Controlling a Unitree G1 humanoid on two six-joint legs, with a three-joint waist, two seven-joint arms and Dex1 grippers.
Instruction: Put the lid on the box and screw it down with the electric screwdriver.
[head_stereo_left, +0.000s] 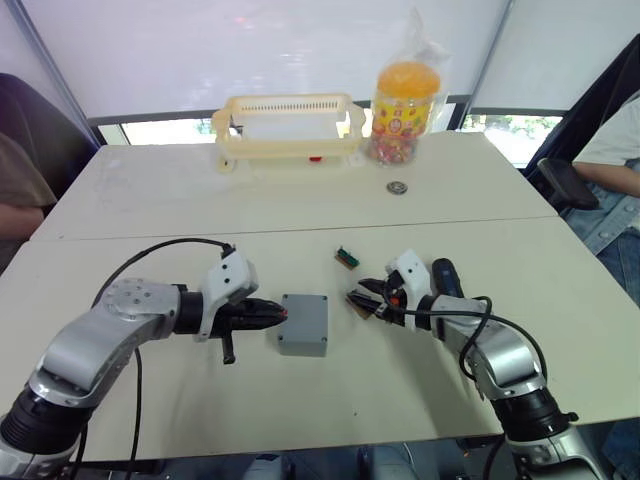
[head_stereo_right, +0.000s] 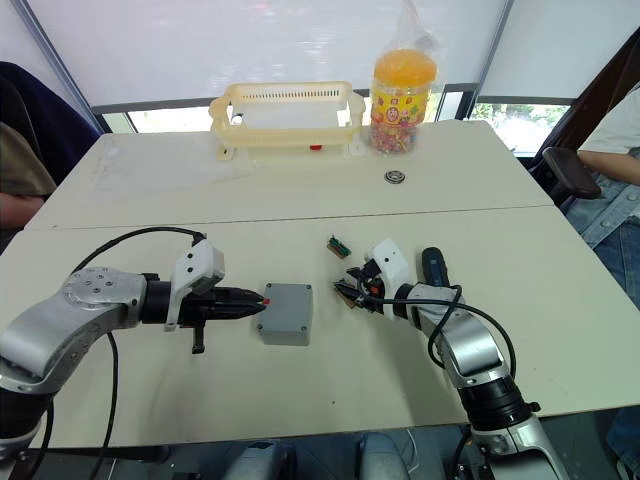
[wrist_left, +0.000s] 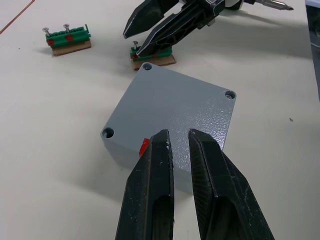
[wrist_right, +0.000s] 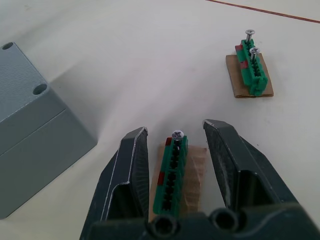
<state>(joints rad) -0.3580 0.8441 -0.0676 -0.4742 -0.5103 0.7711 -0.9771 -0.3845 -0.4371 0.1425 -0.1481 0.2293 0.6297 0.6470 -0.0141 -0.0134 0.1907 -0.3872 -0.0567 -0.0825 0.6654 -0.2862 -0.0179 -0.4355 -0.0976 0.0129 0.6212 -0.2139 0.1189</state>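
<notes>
Lid (wrist_left: 172, 112) seated flat on box (head_stereo_left: 303, 325). Electric screwdriver (head_stereo_right: 436, 268) laid right of box, long axis near-far; bit pointing near. Left gripper (wrist_left: 179, 146) nearly closed, nothing held. Right gripper (wrist_right: 176, 134) part open around green screw holder (wrist_right: 172, 170), nothing gripped.

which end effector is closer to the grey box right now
Left. The left end effector has its fingertips right at the side of the box with the red mark. The right end effector sits apart from the box, straddling a green screw holder.

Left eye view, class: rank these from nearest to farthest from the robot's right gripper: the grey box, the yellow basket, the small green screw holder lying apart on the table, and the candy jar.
1. Green screw holder, just beyond the right gripper, slightly to its left.
2. Grey box, on the gripper's left, nearly as close.
3. Candy jar, at the table's far edge.
4. Yellow basket, far edge, left of the jar; close to call with the jar.
</notes>
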